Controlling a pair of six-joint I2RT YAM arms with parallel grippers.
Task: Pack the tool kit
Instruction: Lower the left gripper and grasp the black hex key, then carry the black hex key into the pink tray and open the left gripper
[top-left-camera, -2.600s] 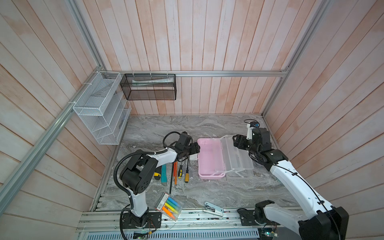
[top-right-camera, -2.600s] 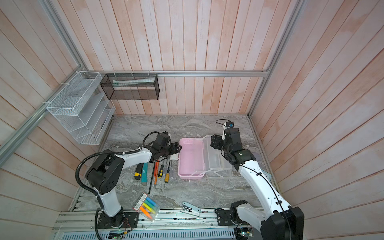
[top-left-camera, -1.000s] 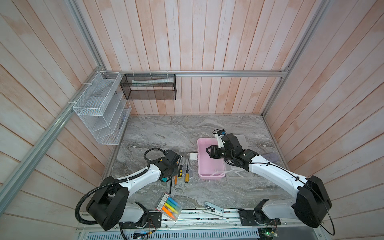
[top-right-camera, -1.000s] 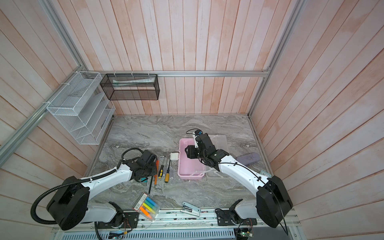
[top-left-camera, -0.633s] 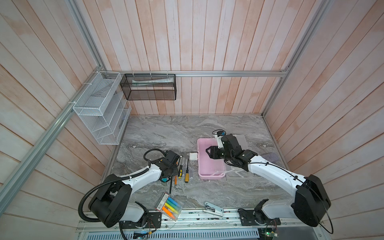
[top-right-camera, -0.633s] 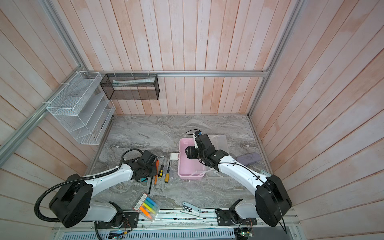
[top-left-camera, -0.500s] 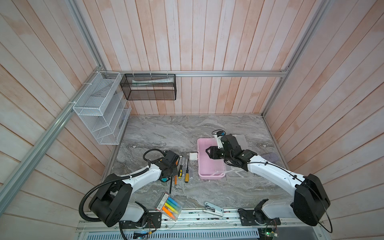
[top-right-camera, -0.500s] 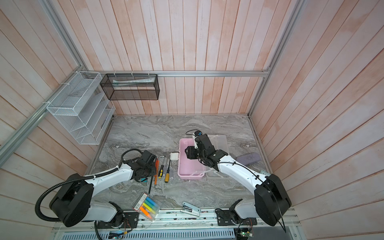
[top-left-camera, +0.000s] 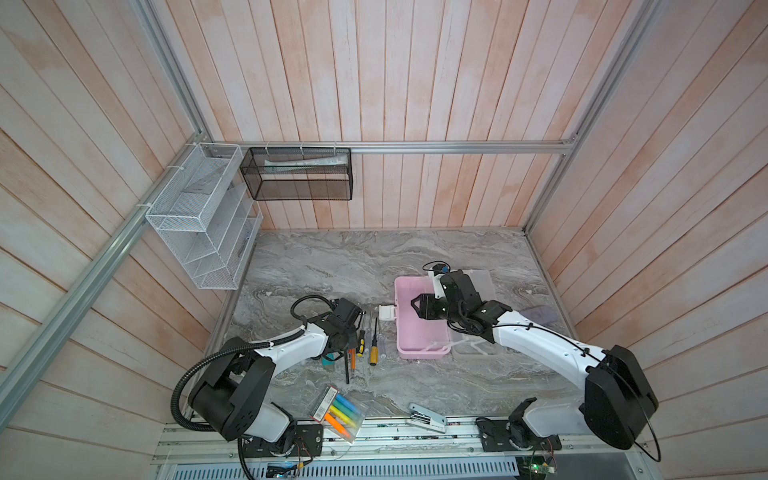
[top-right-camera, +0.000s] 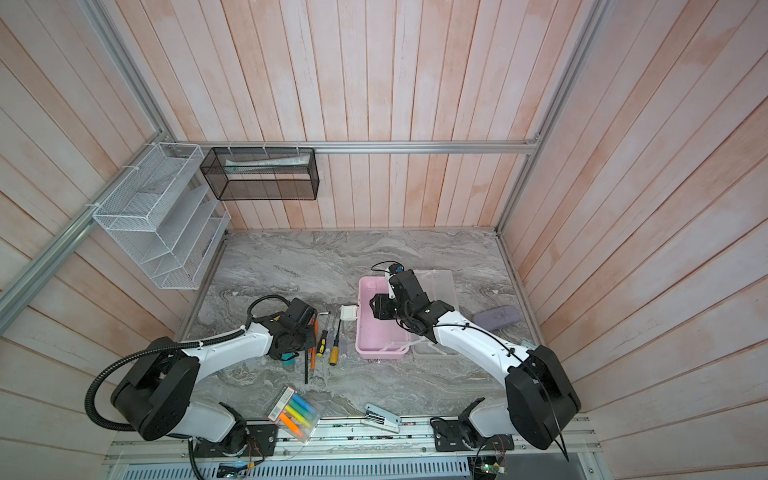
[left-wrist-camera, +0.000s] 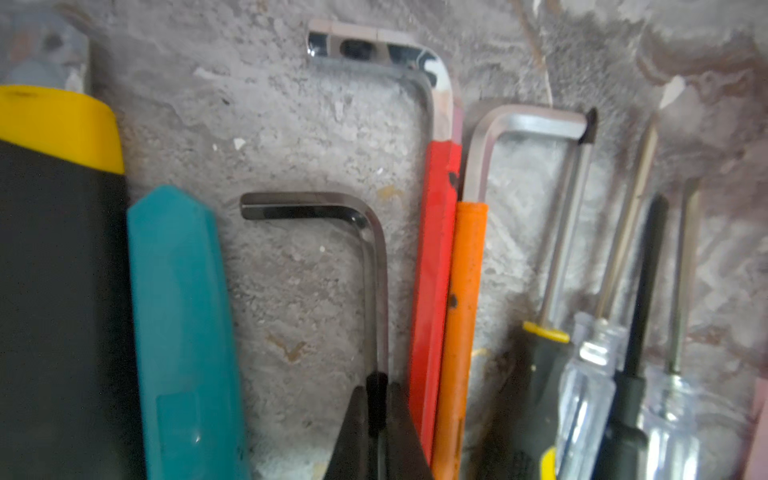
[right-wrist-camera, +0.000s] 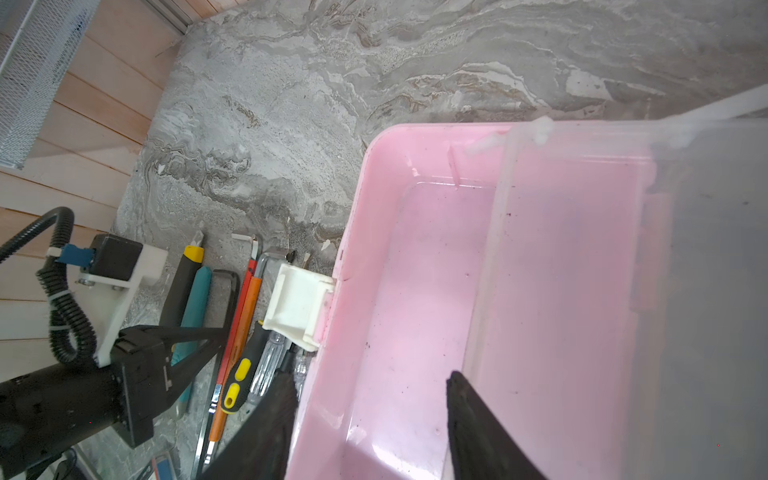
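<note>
The marble table (top-left-camera: 374, 257) shows packing barely begun. At left, the left gripper (left-wrist-camera: 377, 390) is pinched tight on the shank of a dark hex key (left-wrist-camera: 374, 257) lying in the row with the knives (left-wrist-camera: 178, 332) and screwdrivers (left-wrist-camera: 582, 395). Just right of them the pink box (top-left-camera: 409, 336) stands open and looks empty. The right gripper (right-wrist-camera: 370, 376) is spread over its left wall and holds nothing. Every tool must go in, then the lid (top-left-camera: 482, 278) shut.

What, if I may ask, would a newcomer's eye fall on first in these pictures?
The open pink tool box sits mid-table, the open right end effector over it. Left of it lies a row of tools, where the left end effector is shut on a dark hex key. Bright highlighters lie at the front edge.
</note>
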